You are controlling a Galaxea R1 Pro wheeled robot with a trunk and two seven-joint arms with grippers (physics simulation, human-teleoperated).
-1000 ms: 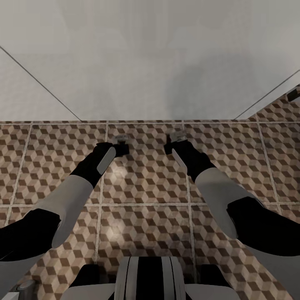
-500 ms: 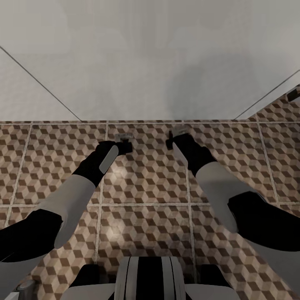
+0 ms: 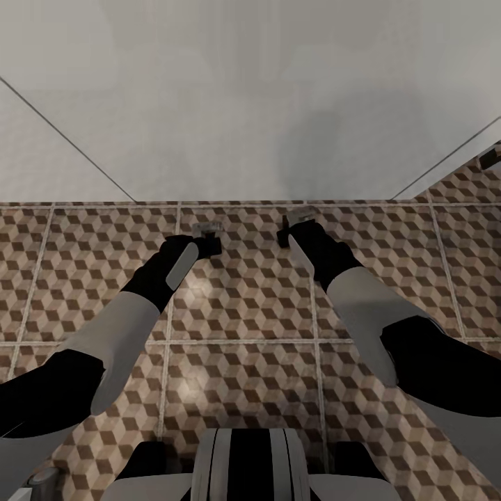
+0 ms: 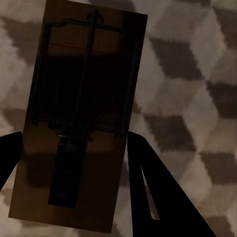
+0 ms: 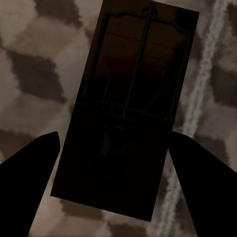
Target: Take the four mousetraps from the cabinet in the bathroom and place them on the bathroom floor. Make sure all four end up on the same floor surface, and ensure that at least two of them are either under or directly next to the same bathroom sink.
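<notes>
Both arms reach forward over the floor: square tiles, brown/beige/grey cube print, pale grout; a smooth pale-grey wall panel rises beyond.

Left gripper pinches a trap between dark tapered fingers; flat rectangular brown wood slab, dark wire bar and coil spring on top; it sits between the fingers, above the tiles; contact with the floor can't be told.

Right gripper likewise clamps a second trap, same slab shape, rendered very dark, wire frame faintly visible; a grout line runs just beside it.
</notes>
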